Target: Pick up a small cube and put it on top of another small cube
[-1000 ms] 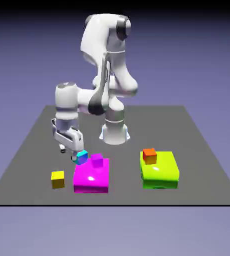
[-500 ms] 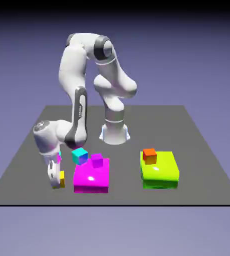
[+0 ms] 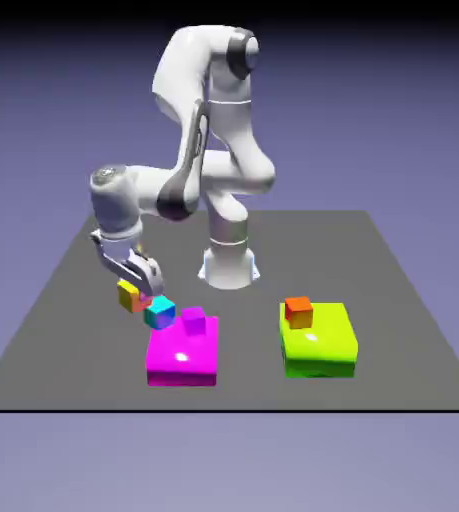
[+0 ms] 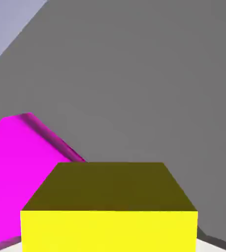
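gripper (image 3: pixel 133 292) held the yellow cube (image 3: pixel 128 295) clear of the table (image 3: pixel 393 300), jaws shut on it; cube sat just up-left of the cyan cube (image 3: pixel 159 313) in ext view, nearly touching. cyan cube by far-left corner of magenta block (image 3: pixel 182 352), purple cube (image 3: pixel 194 321) on that block. hand view: yellow cube (image 4: pixel 110 209) filled bottom, magenta block (image 4: pixel 21 162) to its left. orange cube (image 3: pixel 298 311) on lime block (image 3: pixel 320 343), well apart from cyan cube

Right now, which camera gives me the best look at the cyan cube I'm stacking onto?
The exterior view. There the cyan cube sits in plain sight beside the magenta block, with the gripper holding the yellow cube just up-left of it. The hand view shows only yellow cube, magenta block and table, no cyan.
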